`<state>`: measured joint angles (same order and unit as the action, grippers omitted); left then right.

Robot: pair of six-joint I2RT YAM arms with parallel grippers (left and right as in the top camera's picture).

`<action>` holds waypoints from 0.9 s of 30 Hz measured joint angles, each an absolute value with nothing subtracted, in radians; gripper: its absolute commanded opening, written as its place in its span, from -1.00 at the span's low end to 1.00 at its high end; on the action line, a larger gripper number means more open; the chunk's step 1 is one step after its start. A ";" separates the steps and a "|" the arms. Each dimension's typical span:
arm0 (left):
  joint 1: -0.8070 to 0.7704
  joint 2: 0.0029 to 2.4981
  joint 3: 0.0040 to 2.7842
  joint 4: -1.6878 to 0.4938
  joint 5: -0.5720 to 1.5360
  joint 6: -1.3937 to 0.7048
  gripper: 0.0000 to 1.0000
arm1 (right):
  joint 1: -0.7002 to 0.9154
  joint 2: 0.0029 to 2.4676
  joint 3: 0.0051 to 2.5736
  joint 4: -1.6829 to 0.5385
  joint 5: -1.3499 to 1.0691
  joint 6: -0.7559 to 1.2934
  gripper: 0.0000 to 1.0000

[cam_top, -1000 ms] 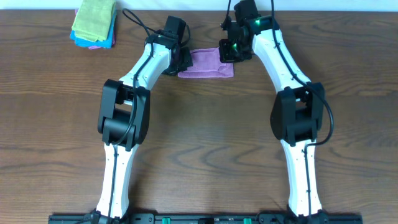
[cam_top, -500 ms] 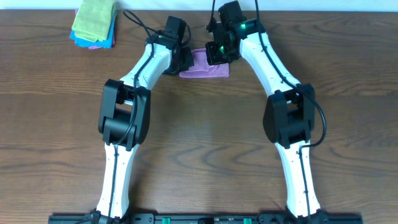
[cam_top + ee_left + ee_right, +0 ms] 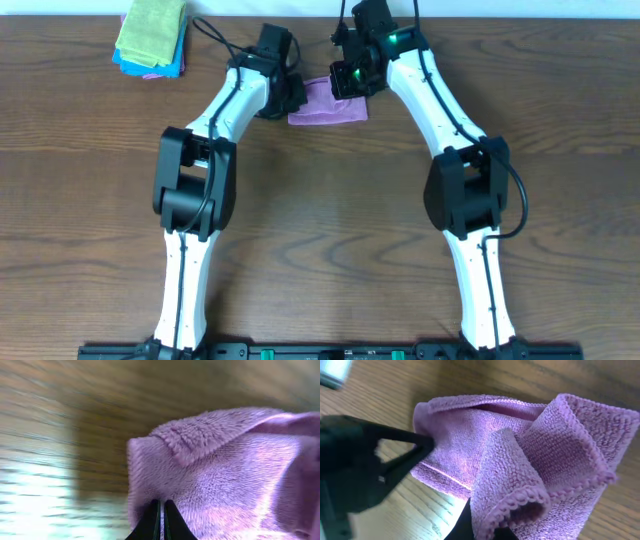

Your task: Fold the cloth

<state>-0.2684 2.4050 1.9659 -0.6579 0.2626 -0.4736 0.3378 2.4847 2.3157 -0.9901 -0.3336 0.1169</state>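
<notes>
Purple cloth (image 3: pixel 328 108) lies at the upper middle of the overhead frame on the brown table (image 3: pixel 330 230), bunched into a short strip between the two arms. The left gripper (image 3: pixel 291 96) sits at its left end and the right gripper (image 3: pixel 349 84) over its upper right part. A stack of green, blue and pink cloths (image 3: pixel 150 38) rests well apart in the upper left corner. Compared with a second ago, the right gripper is further left and the strip is shorter. Its right edge has been drawn in toward the middle.

In the left wrist view the dark fingers, at the bottom centre, are pressed together with only a thin slit between them. They seem to pinch the near left edge of the cloth, which fills the right half of the frame.

In the right wrist view a thick fold curls up at the lower centre, apparently nipped between the right fingers, of which only a dark sliver shows. The left gripper's black tip touches the far left corner.

The raised fold looks loose and uneven. If it is let go too soon or carried across skewed, it may land crooked or spring back open. A pull against the left pinch could drag the whole cloth.
</notes>
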 measured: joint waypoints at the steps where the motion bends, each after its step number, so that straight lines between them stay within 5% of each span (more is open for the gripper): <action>1: -0.259 2.387 1.966 -0.658 0.263 -0.473 -0.67 | 0.338 2.484 2.317 -0.990 -0.334 0.117 -0.97; 5: -0.228 2.281 1.966 -0.660 0.262 -0.472 -0.89 | 0.338 2.484 2.318 -0.984 -0.336 0.117 -0.97; 14: -0.157 1.977 1.981 -0.796 0.253 -0.427 -0.89 | 0.359 2.484 2.318 -0.970 -0.299 0.063 -0.97; 27: -0.070 1.922 1.982 -0.937 0.233 -0.361 -0.89 | 0.461 2.484 2.318 -0.975 0.007 -0.029 -0.97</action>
<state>-0.0704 1.9224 1.9816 -0.9375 0.2329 -0.3614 0.4610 2.4840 2.3180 -0.9749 0.0074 -0.0292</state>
